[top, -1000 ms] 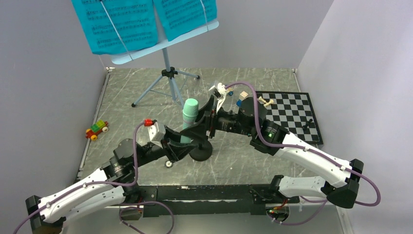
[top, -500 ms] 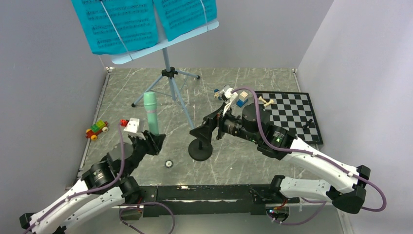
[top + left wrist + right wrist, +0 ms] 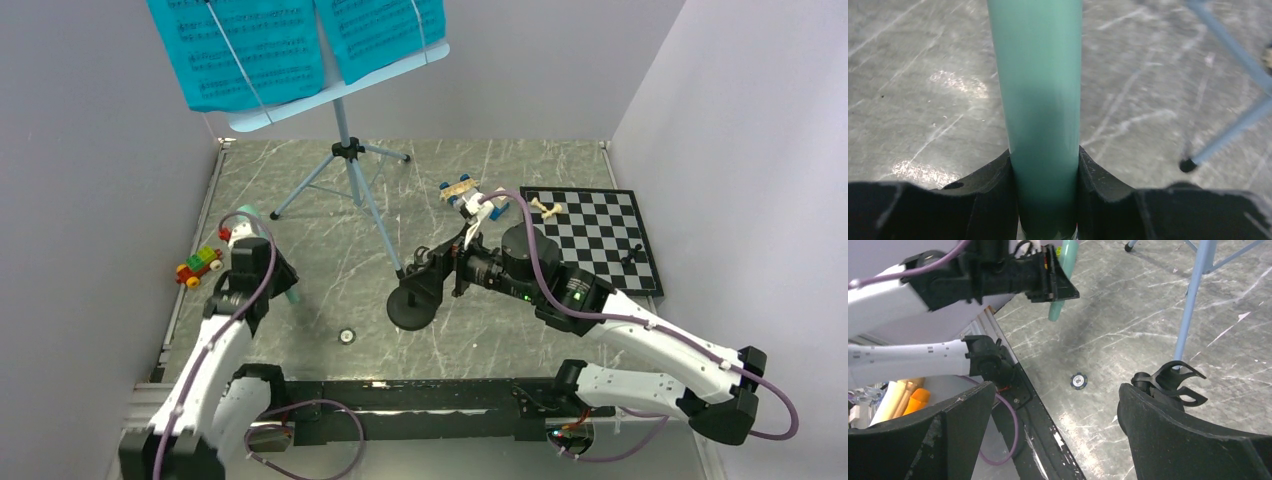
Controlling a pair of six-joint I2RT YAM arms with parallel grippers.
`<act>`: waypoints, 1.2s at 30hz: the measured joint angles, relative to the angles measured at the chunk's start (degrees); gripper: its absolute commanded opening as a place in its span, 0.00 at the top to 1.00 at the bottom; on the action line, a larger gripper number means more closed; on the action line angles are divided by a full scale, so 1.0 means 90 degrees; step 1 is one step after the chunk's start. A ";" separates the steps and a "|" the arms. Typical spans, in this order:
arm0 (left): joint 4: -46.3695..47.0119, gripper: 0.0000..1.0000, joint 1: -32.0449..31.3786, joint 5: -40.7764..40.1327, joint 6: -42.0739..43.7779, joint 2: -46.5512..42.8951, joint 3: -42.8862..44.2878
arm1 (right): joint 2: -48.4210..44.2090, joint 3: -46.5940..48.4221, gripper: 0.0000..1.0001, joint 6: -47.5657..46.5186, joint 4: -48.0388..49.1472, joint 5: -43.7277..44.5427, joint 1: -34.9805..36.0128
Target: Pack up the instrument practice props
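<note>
The mint-green microphone (image 3: 1040, 100) is off its stand, pinched tight in the left gripper (image 3: 1044, 172) jaws over at the left of the overhead view, near the toy car (image 3: 199, 265). The black round-based stand (image 3: 411, 308) sits mid-frame. The right gripper (image 3: 1055, 390) is right by its clip, jaws spread wide.

Table (image 3: 300, 190): grey marbled top, white-veined and scratched, is filling the centre of the top view.
Walls: plain pale grey-lilac panels are closing it in at left (image 3: 90, 200), back (image 3: 540, 80) and right (image 3: 740, 150).
Edge strip (image 3: 208, 190): pale metal, is running along the table's left side.
Light: is glaring in soft white patches (image 3: 955, 82) on the table, left of centre in the left wrist view.
</note>
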 measured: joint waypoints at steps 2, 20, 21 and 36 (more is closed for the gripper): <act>0.0301 1.00 0.0532 0.0299 -0.0019 0.0736 0.0000 | -0.0121 -0.0121 0.00 0.0000 0.0000 0.0000 0.0000; 0.0976 0.94 0.2198 0.0782 0.0136 0.5583 0.2416 | -0.0605 -0.0578 0.00 -0.0287 -0.0364 0.0474 -0.0002; 0.0930 0.91 0.2249 0.0738 0.0180 0.5712 0.2506 | -0.0605 -0.0578 0.00 -0.0301 -0.0369 0.0476 -0.0002; -0.0131 0.67 0.2443 0.0389 0.0585 0.6778 0.3835 | -0.0670 -0.0619 0.00 -0.0651 -0.0624 0.0782 -0.0002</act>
